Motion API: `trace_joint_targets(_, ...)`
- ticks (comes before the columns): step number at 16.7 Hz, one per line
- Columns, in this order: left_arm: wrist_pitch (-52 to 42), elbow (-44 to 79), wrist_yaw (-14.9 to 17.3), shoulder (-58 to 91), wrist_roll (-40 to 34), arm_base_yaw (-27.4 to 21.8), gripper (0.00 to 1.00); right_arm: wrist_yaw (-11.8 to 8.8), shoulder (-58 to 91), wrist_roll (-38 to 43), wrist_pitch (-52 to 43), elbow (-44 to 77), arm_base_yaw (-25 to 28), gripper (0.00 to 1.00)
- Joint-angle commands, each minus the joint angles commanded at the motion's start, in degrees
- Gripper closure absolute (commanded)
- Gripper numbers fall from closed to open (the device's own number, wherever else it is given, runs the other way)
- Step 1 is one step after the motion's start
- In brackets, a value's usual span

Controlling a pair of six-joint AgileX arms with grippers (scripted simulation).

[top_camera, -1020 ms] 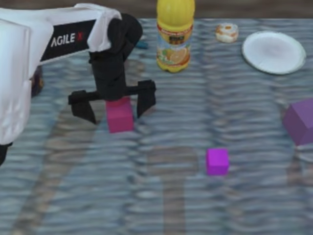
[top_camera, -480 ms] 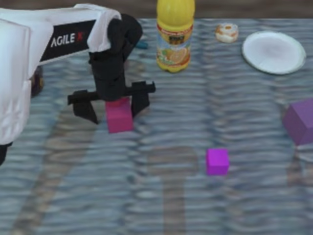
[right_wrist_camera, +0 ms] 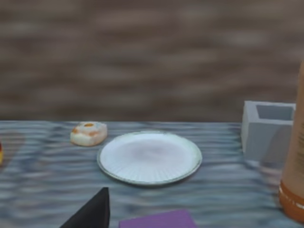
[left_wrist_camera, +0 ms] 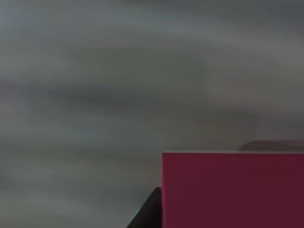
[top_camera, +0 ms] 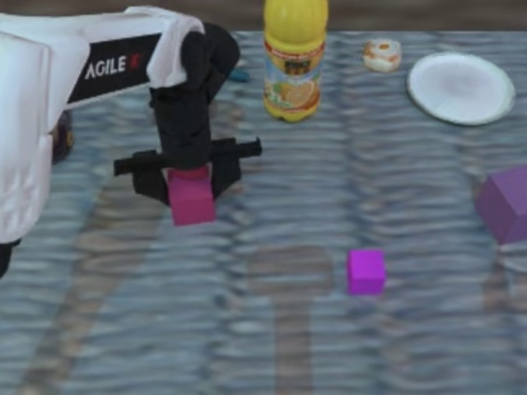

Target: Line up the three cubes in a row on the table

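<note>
My left gripper (top_camera: 190,183) is shut on the crimson-pink cube (top_camera: 192,204) at the left middle of the table (top_camera: 272,329). Its dark fingers (top_camera: 151,181) press both sides of the cube. The left wrist view shows that cube (left_wrist_camera: 232,190) close up against one finger. The small magenta cube (top_camera: 366,271) sits alone near the table's centre. The large dull purple cube (top_camera: 504,204) rests at the right edge. My right arm is outside the top view. In the right wrist view one dark finger (right_wrist_camera: 93,213) of the open right gripper stands beside the purple cube (right_wrist_camera: 159,220), apart from it.
An orange juice bottle (top_camera: 294,58) stands at the back, just right of my left arm. A small bun (top_camera: 382,54) and a white plate (top_camera: 461,87) lie at the back right. A grey hollow block (right_wrist_camera: 267,130) stands to the right of the plate.
The left gripper's fingers have closed from wide open onto the crimson-pink cube. The cube has shifted slightly left. The other two cubes have not moved.
</note>
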Motion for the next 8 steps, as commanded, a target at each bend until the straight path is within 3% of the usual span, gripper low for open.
trace_joint_targets(8, -0.62, 0.13, -0.53, -1.28, 0.44, 0.17, 1.00, 0.00, 0.00, 0.00, 0.00, 0.00, 0.00, 0.00)
